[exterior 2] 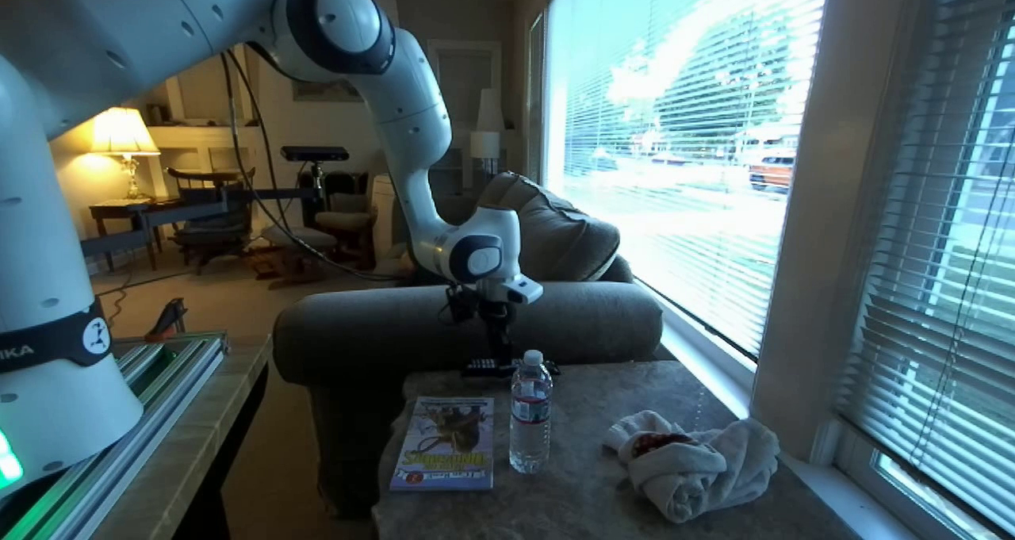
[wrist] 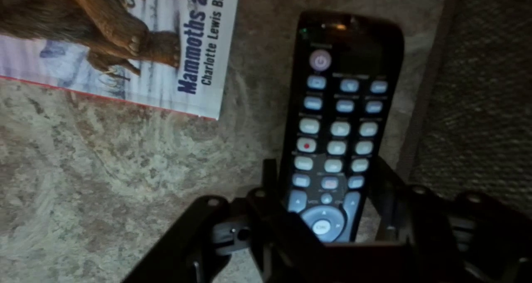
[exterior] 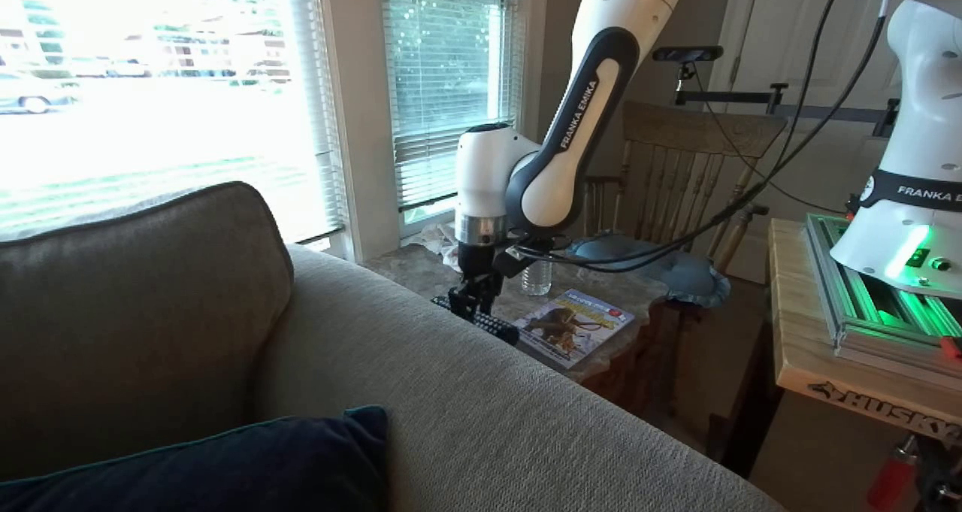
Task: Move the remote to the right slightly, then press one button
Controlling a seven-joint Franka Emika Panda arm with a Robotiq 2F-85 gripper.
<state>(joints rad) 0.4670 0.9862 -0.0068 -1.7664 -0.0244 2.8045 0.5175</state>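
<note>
Here at the heart of it, the black two-fingered end effector [wrist: 325, 166] is pointing down, its fingers [wrist: 270, 175] standing apart, one along each long side of the slim black plastic remote [wrist: 338, 137] with rows of pale buttons [wrist: 340, 129]. Pinching it or merely straddling it? There's no telling from these angles! The remote is lining up roughly with one edge of the mottled grey-brown worktop [exterior 2: 587, 492], just inside the side that the rolled grey fabric sofa arm [exterior: 451, 392] is flanking, buttons facing up; resting there or hanging a touch above, that's impossible to judge.

Near it, the glossy paperback with a brown mammoth on its cover [exterior 2: 444, 443] is lying flat by the edge closest to the white robot base [exterior: 875, 249], toward the corner by the sofa arm, the wrist view catching "Mammoths" on its front. Just beside that book, the clear plastic bottle with a white cap [exterior 2: 530, 437] is standing upright. Well apart, a crumpled cream cloth [exterior 2: 690, 465] is bunching up near the edge below the windows [exterior 2: 666, 112].

Further out, the white jointed robot arm [exterior: 579, 121] is arching overhead, a pale wooden table lettered HUSKY [exterior: 789, 294] is carrying the base, and a brown spindle-backed wooden chair [exterior: 699, 130] is standing past the edge opposite the sofa arm.
</note>
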